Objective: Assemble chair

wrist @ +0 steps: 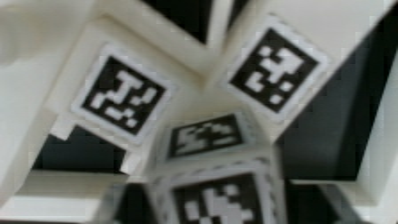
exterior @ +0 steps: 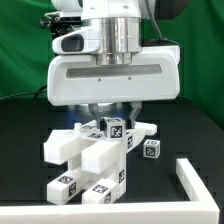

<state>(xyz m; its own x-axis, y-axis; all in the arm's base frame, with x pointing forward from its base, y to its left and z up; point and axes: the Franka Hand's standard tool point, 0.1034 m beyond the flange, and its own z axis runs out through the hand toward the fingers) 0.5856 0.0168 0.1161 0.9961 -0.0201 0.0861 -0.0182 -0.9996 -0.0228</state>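
The chair's white tagged pieces lie in a heap in the middle of the black table, under the arm. A long notched block (exterior: 70,146) points to the exterior view's left, and flat slabs with tags (exterior: 95,185) lie nearer the front. My gripper (exterior: 112,120) hangs low over the heap, its dark fingers (exterior: 93,114) on either side of a small tagged block (exterior: 113,127) on top. In the wrist view several tagged faces fill the picture, and one tagged piece (wrist: 222,195) sits right at the jaws. The fingers themselves show at the bottom edge there, and contact is unclear.
A small tagged cube (exterior: 150,148) stands alone just to the exterior view's right of the heap. A white raised rail (exterior: 195,185) runs along the front right of the table. A green curtain (exterior: 20,50) hangs behind.
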